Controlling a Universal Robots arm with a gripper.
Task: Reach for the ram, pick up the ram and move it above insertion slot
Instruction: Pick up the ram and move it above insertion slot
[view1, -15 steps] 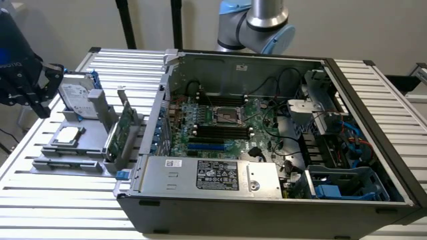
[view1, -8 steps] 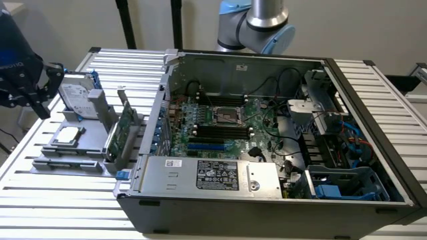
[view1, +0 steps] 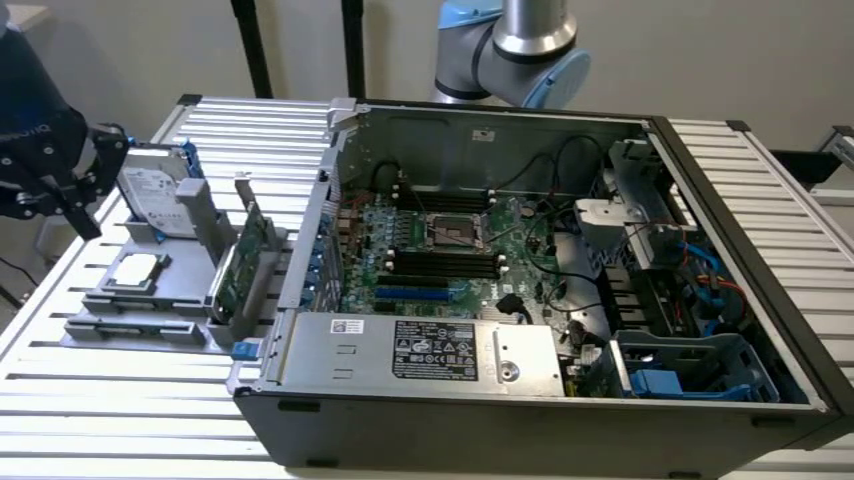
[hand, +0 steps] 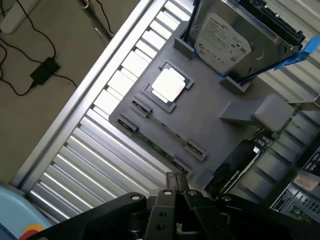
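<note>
**Gripper (hand: 176, 181), the black two-finger one, over the long thin green ram (hand: 156, 146), nothing lifted yet**

So the gripper hangs above a grey plastic parts tray (hand: 210, 120), way over on the exterior view's left and well apart from the open dark-grey computer case (view1: 534, 300). Its jaws look pressed together with nothing between them. The ram sits on edge in its clips along the tray's rim, below the gripper and not touched. Same tray has a square silver processor chip (hand: 169, 84) lying flat and a silver hard drive (hand: 222, 40) propped at a tilt. It all sits on a ribbed aluminium table (hand: 100, 155).
</note>
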